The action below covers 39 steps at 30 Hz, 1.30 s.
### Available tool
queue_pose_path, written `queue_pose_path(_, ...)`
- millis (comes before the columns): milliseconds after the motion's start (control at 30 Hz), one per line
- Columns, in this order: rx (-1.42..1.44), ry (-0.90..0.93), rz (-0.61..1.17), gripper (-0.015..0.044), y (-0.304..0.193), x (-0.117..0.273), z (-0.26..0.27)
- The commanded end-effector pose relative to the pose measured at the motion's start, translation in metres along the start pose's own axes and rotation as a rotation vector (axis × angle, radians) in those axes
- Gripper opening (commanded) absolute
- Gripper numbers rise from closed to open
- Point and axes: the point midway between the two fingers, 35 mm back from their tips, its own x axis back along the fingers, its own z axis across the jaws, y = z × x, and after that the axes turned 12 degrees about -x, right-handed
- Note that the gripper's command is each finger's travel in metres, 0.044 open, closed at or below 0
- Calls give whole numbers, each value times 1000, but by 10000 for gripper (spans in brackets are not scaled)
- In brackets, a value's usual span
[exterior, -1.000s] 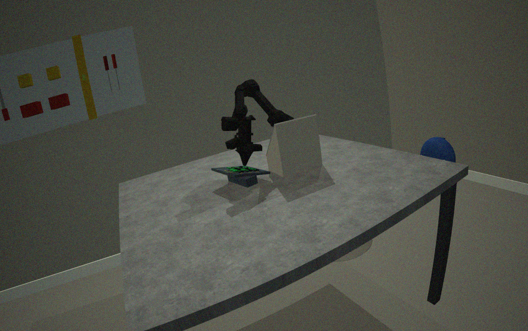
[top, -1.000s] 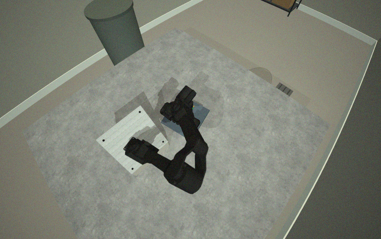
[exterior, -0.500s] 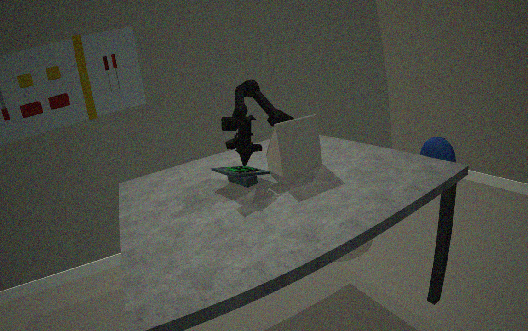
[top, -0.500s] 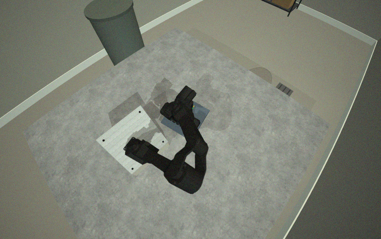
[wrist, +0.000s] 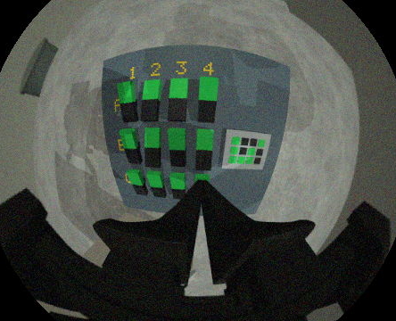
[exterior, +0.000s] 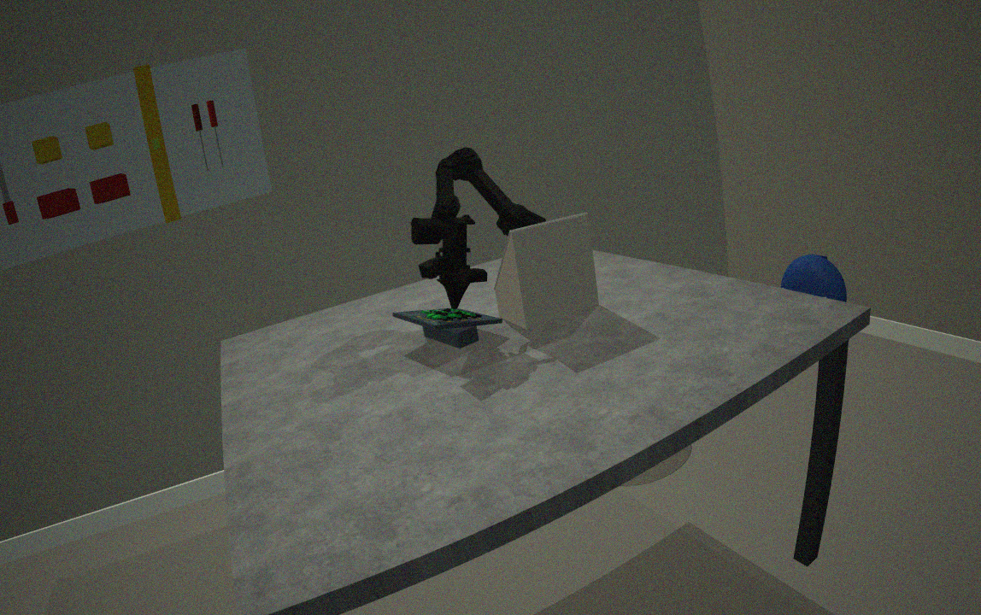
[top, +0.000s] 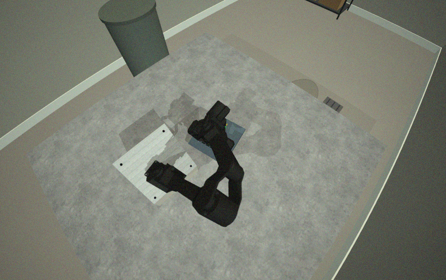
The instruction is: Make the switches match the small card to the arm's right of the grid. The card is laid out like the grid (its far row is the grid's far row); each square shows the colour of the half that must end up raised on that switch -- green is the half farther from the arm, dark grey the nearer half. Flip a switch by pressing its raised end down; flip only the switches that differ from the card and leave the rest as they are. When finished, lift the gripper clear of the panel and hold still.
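The gripper (wrist: 202,185) is fully closed with nothing between its fingers, which meet in a single dark point. In the wrist view that point covers the lower part of the near-row switch in column 4, just beside the small card (wrist: 247,150). From the exterior view the tip (exterior: 454,301) hangs directly over the green-topped switches, very close to them; whether it touches cannot be told.

The switch panel (wrist: 264,102) is a blue-grey plate carrying a grid of 3 rows and 4 columns. Yellow numerals 1, 2, 3 and 4 head the columns along the far edge. Yellow row letters sit at the arm's left of the grid; they are partly hidden by the switches and too blurred to read with confidence. Each switch shows a green far half and a dark near half. The card, pale with small green and dark squares, lies on the panel at the arm's right of the middle row.

The arm (top: 226,163) rises from its base, bends at a high elbow, and drops the wrist straight down over the panel. The panel stands on the grey table (exterior: 372,459), beside a pale upright board (exterior: 551,267).
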Motion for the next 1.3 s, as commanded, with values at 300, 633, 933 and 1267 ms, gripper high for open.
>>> queue_pose_path(300,5,-2,-1,0,0,-2,0)
queue_pose_path(633,5,-2,-1,0,0,-3,0)
queue_pose_path(933,3,7,-12,0,1,28,2)
queue_pose_path(1267,5,7,-26,0,1,62,5)
